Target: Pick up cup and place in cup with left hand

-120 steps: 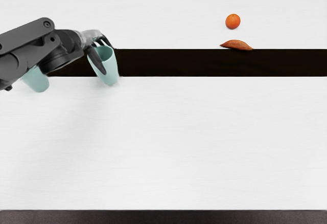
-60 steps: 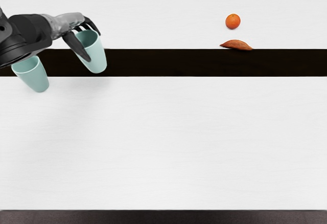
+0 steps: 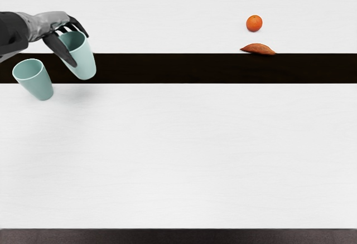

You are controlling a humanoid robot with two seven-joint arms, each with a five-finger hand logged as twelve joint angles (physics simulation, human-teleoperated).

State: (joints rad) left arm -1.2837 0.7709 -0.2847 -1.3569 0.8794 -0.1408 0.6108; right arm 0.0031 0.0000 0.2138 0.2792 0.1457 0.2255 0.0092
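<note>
At the upper left my left hand (image 3: pixel 70 42) is closed around a pale teal cup (image 3: pixel 83 60), thumb on its near side and fingers over the far rim. The held cup hangs above the table, mouth up and slightly tilted, with a faint shadow below it. A second teal cup (image 3: pixel 38 82) stands on the table to its left and a little nearer, its open mouth showing. A narrow gap parts the two cups in the picture.
An orange (image 3: pixel 254 23) and a brown sweet potato (image 3: pixel 258 49) lie at the upper right, far from the hand. A black band (image 3: pixel 178 68) runs across the white table (image 3: pixel 189 155).
My left hand has carried its cup up and to the left, closer to the standing cup. The arm no longer covers that standing cup, which has stayed in place.
</note>
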